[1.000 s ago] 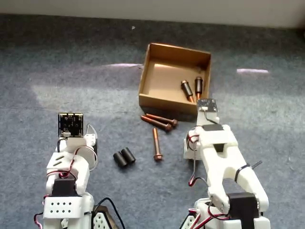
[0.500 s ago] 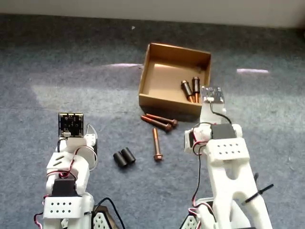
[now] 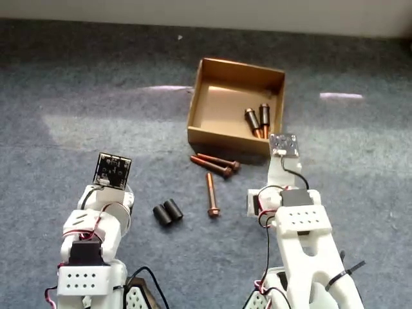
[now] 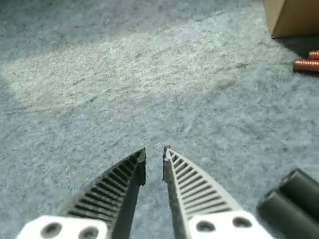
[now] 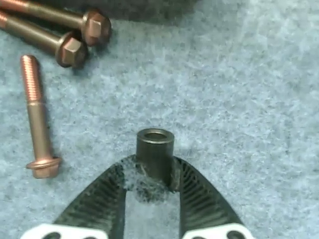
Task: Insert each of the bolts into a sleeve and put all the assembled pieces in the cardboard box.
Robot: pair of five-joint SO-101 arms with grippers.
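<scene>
Inside the cardboard box [image 3: 215, 109], open-topped, square, brown: two assembled pieces [image 3: 252, 120] [image 3: 264, 114] against the right-hand wall by the near corner. Each is a dark sleeve over a copper-coloured bolt, with the copper end poking out toward the box's near wall. One lies slightly slanted, the other roughly straight front to back.

Table [image 3: 96, 96] has a grey, fuzzy carpet-like cover. Just in front of the box's near wall lies a pair of bolts [image 3: 217, 160], side by side and slanted, flanged hex heads toward the right arm's side. The single bolt [image 3: 210, 192] lies nearer the arms, long axis running from arms to box, head toward the arms, threaded tip toward the box. All three are bare copper-toned metal with threaded shanks.

Loose sleeves [image 3: 167, 212]: two short black cylinders, touching, parallel and lying on their sides, between the left arm and the single bolt.

Right hand [image 5: 154, 167] is clamped on a held sleeve [image 5: 155, 147], a dark hollow tube pinched between ribbed black fingers. It sticks out past the fingertips, with its open bore toward the wrist camera, above the table to the right of the single bolt.

Left hand [image 4: 154, 159]: ribbed fingers barely parted with a thin gap at the tips, nothing between them, over the table near the loose sleeves.
</scene>
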